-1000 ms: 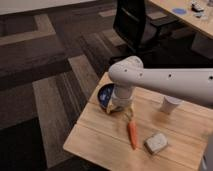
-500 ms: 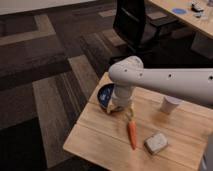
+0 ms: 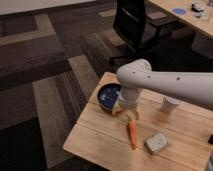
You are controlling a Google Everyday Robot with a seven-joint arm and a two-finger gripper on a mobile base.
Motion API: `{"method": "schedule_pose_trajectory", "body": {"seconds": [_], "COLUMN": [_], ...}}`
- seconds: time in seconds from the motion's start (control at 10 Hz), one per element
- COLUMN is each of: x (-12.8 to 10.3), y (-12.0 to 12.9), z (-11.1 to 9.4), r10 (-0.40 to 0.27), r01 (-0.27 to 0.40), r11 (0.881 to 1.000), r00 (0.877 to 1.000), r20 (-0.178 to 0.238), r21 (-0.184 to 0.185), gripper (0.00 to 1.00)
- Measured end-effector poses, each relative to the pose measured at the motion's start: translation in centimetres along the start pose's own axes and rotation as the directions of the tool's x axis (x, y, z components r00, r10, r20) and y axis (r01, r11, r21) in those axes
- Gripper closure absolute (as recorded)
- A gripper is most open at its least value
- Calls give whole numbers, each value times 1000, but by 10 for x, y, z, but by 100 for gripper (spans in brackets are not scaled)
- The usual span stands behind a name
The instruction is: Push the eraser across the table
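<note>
sideways movement | arm (image 3: 170,85) bent over table (image 3: 97,134) | jaws beside bowl (image 3: 106,96)

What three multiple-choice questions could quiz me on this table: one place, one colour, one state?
1. Where is the gripper? A beside the bowl, at the carrot's far end; B over the chair; C on the floor.
2. What colour is the carrot? A green; B orange; C blue.
3. The eraser is: A lifted; B lying on the table, untouched; C inside the bowl.
Key: 1A, the arm ends by the bowl's rim; 2B, plainly orange; 3B, it lies right of the carrot, clear of the gripper.
</note>
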Motion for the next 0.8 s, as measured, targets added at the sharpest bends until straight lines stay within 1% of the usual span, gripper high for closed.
{"method": "schedule_pose_trajectory", "body": {"seconds": [0.1, 0.2, 0.3, 0.4, 0.5, 0.6, 0.7, 0.8], "x": [-2, -4, -4, 1, 3, 5, 6, 3], "y": [-12, -30, -58, -94, -104, -126, -149, -184], "z": [4, 9, 14, 18, 20, 18, 13, -4], "r10": [-1, -2, 7, 33, 45, 66, 85, 129], "r01": [1, 2, -7, -32, -44, -63, -82, -131], "r11": [1000, 1000, 1000, 998, 997, 994, 989, 976], "r00": [1000, 1000, 1000, 999, 999, 997, 996, 991], "r20": [-4, -9, -14, -25, -29, -29, -20, 27], "r21": [-3, -3, 12, 45, 56, 86, 122, 172], "gripper": [35, 35, 35, 35, 35, 35, 35, 35]}}
